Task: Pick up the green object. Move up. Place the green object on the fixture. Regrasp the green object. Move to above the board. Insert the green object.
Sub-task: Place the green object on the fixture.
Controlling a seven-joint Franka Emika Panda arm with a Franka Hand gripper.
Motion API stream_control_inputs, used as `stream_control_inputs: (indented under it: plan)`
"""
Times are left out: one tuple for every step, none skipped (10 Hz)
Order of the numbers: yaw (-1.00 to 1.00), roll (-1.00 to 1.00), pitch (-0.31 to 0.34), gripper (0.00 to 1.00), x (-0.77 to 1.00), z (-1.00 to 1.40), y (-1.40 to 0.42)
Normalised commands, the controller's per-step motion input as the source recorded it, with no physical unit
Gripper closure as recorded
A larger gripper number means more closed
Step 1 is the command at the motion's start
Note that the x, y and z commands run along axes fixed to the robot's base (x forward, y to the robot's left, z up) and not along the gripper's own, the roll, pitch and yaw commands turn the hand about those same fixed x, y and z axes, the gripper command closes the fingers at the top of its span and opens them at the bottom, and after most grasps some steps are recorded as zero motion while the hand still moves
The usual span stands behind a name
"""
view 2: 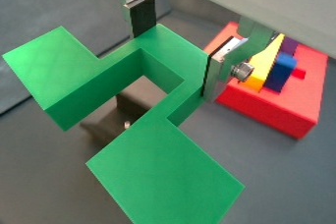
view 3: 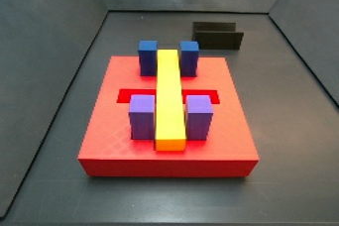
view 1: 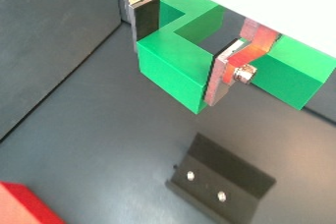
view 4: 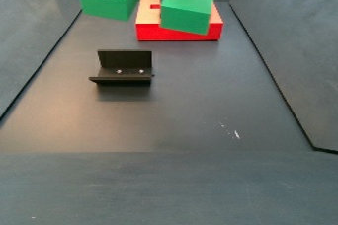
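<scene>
Clamping the green object (view 1: 184, 66), the pincer (view 1: 191, 43) is held aloft, apart from the fixture (view 4: 123, 68); board (view 3: 113, 131) lies separately.

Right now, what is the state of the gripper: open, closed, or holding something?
Gripper: closed on the green object, held in the air above the fixture.

— Where's the bright green T-shaped plastic block (view 2: 132, 120)?
— Aloft, clamped by the gripper (view 2: 178, 43), above the small dark L-shaped bracket fixture (view 4: 123, 69).
— And the flat red slotted board (view 3: 133, 136)?
— On the floor, carrying a yellow bar.
</scene>
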Motion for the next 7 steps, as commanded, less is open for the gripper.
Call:
stream_control_inputs:
  plan:
    - [0.03, -0.19, 0.071, 1.0, 0.45, -0.02, -0.19]
    - [0.28, -0.21, 0.117, 1.0, 0.48, -0.05, -0.27]
    - [0.41, -0.32, 0.083, 1.0, 0.49, -0.01, -0.31]
    - [0.43, -0.32, 0.069, 1.0, 0.5, -0.01, -0.34]
    - [0.47, -0.29, 0.074, 1.0, 0.44, -0.1, -0.36]
    - [0.47, -0.29, 0.074, 1.0, 0.44, -0.09, -0.36]
    - [0.46, -0.3, 0.077, 1.0, 0.43, -0.07, -0.34]
